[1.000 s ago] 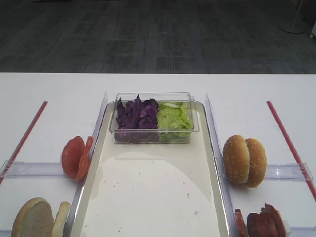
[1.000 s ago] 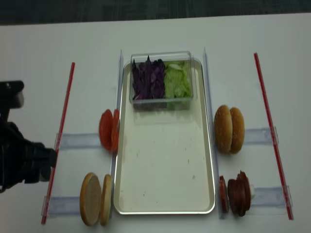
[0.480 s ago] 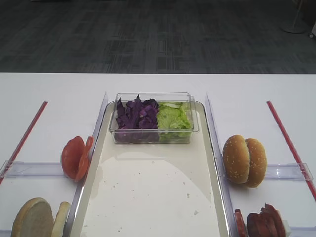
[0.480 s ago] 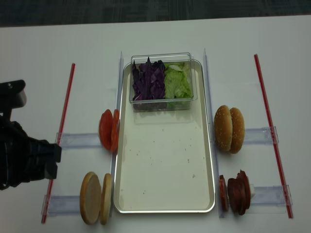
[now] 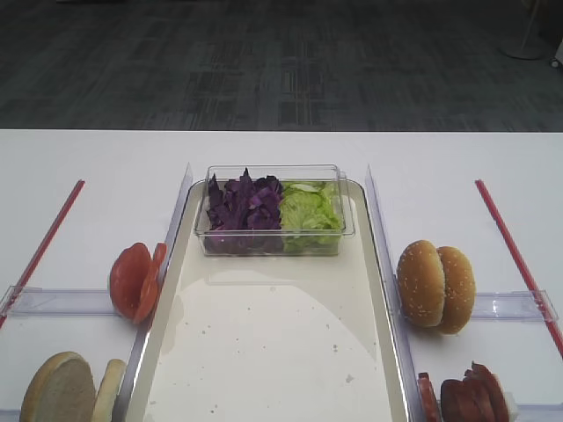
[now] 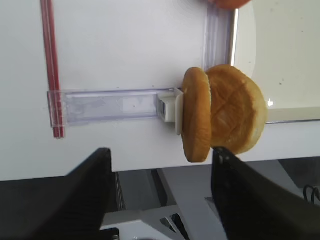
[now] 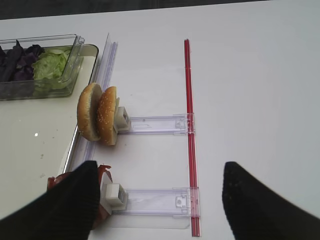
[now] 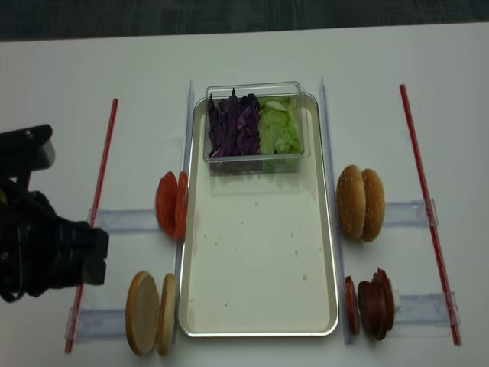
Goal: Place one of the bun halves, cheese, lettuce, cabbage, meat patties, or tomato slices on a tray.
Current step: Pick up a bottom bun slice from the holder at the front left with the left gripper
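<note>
Facing bun halves (image 6: pixel 222 115), left tool (image 6: pixel 160 200) gaping

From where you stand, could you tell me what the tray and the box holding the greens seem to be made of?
The tray looks like metal with a glossy cream-white face: its thin raised rim is silvery and the surface mirrors light. The box looks like clear hard plastic: cabbage and lettuce show through its walls.

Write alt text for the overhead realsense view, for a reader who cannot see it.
A long cream tray lies bare except for a clear box of purple cabbage and lettuce at its far end. Tomato slices and bun halves stand left; sesame buns and meat patties right. A black arm enters left.
</note>
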`<state>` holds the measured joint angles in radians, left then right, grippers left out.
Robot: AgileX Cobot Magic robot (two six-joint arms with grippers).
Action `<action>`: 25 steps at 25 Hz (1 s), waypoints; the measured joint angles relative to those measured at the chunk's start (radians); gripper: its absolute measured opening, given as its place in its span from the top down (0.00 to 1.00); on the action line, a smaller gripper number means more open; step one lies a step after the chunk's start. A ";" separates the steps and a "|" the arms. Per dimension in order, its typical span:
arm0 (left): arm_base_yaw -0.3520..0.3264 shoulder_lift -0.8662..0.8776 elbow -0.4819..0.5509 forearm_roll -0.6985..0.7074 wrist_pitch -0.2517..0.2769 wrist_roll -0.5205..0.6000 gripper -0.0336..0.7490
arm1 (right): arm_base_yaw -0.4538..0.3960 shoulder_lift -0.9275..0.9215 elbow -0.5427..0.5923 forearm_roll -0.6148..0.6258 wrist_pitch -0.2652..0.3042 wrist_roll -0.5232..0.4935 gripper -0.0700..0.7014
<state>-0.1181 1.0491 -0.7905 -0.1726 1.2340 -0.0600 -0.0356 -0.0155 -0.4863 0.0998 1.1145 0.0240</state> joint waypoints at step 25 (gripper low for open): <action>-0.596 0.269 -0.072 0.194 -0.149 -0.505 0.43 | 0.000 0.000 0.000 0.000 0.000 0.000 0.21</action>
<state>-0.7140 1.3179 -0.8621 0.0211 1.0846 -0.5651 -0.0356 -0.0155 -0.4863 0.0998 1.1145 0.0240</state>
